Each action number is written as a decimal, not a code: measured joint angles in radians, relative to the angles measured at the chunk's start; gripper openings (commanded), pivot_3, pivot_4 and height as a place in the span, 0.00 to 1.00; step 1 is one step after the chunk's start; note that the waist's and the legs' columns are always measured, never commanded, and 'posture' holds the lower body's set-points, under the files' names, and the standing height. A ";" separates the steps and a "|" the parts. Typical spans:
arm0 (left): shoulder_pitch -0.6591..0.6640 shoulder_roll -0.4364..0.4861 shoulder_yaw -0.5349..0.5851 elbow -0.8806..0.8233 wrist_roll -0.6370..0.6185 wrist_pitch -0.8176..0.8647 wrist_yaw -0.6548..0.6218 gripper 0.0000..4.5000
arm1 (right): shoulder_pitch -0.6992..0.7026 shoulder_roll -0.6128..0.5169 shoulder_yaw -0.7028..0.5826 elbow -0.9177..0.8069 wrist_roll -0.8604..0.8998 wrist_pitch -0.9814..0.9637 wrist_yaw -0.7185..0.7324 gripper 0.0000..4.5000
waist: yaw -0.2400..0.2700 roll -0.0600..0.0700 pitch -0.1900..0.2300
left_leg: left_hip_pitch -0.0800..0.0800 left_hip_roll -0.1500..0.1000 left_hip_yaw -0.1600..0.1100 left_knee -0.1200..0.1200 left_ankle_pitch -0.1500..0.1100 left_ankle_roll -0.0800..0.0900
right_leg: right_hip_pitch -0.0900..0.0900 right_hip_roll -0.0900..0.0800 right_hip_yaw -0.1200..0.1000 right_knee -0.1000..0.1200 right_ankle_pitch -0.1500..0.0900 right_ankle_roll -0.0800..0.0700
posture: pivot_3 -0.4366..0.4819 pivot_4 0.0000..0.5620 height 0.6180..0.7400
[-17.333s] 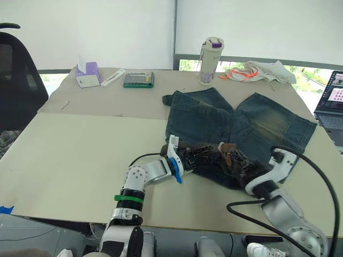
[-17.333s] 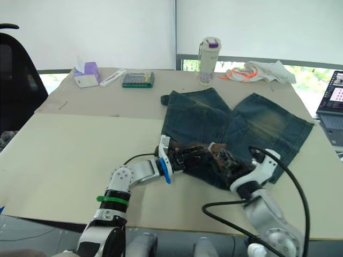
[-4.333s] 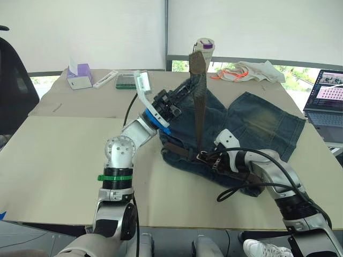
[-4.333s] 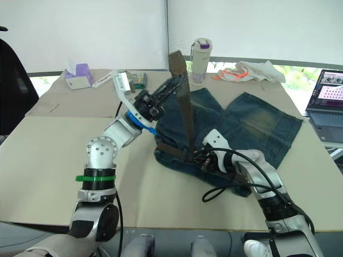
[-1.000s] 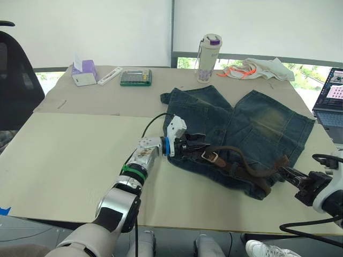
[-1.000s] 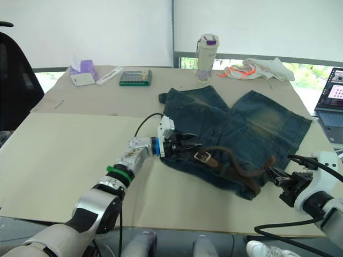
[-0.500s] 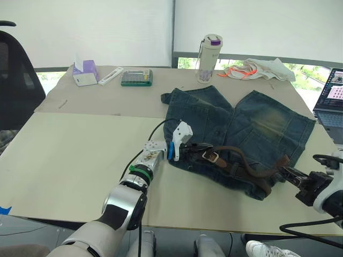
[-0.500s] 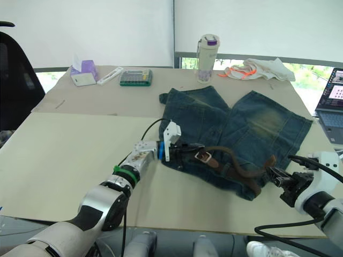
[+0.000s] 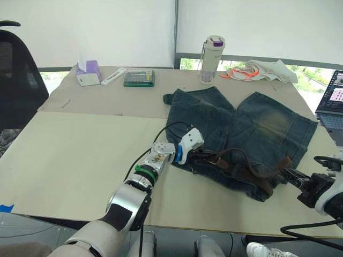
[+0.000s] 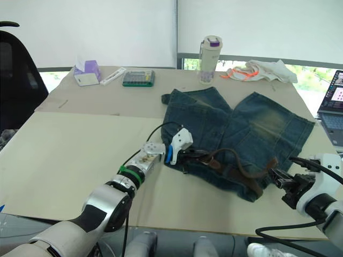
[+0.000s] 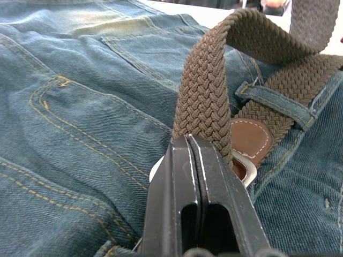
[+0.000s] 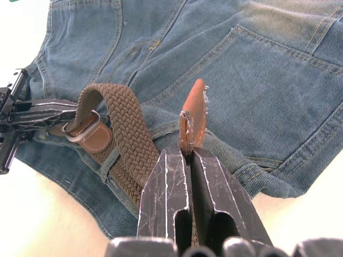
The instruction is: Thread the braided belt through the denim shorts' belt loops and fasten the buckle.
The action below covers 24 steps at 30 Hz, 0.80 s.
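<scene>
while the denim shorts (image 9: pixel 241 134) lie flat on the table (image 9: pixel 69 155) with their waistband toward you, the braided belt (image 9: pixel 252 172) runs along that waistband and arches up in a loose hump between your two grippers. your left gripper (image 11: pixel 193 142) sits at the left end of the waistband with its fingers pressed together, and you can see the woven strap rising right at their tips, though whether it is actually pinched there is hard to tell. just beside those tips lies the buckle (image 11: pixel 242 167), silver, with a brown leather tab (image 11: pixel 250 138) behind it. next to that, one of the belt loops (image 11: pixel 276 100) crosses over the strap, so the belt passes under it there. your right gripper (image 12: pixel 186 152) is off the right edge of the shorts, its fingers closed on the belt's brown leather tip (image 12: pixel 194 115), which stands up on edge between them. from your right wrist view you can see the strap curving from the buckle (image 12: pixel 80 128) across the waistband. at the far side of the table stand a water bottle (image 9: pixel 210 52), a white cloth with orange cord (image 9: pixel 260 69), a tissue box (image 9: pixel 88 73) and a calculator (image 9: pixel 139 78); a laptop (image 9: pixel 332 104) sits at the right edge.
</scene>
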 measured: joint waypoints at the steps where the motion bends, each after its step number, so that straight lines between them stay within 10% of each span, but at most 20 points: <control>1: 0.000 -0.003 0.000 0.000 0.004 0.003 0.004 0.01 | 0.002 0.000 -0.007 0.000 0.000 0.000 0.001 0.00 | 0.002 0.000 0.000 | 0.000 0.000 0.000 0.000 0.000 0.000 | 0.000 0.000 0.000 0.000 0.000 0.000 | 0.48 0.27 1.00; 14: -0.005 -0.038 -0.045 -0.016 0.040 0.150 0.055 0.01 | 0.077 -0.051 -0.214 0.008 0.033 0.000 0.083 0.00 | 0.016 -0.008 -0.019 | 0.009 -0.002 -0.001 -0.001 -0.002 0.003 | 0.014 -0.002 0.000 -0.007 -0.006 0.009 | 0.48 0.27 1.00; 24: 0.067 -0.041 0.135 -0.064 -0.159 0.146 0.021 0.71 | 0.050 -0.051 -0.151 -0.006 0.029 0.000 0.081 0.00 | 0.006 -0.005 -0.022 | 0.006 -0.002 -0.001 -0.001 -0.003 0.004 | 0.010 -0.002 0.000 -0.005 -0.006 0.010 | 0.48 0.27 1.00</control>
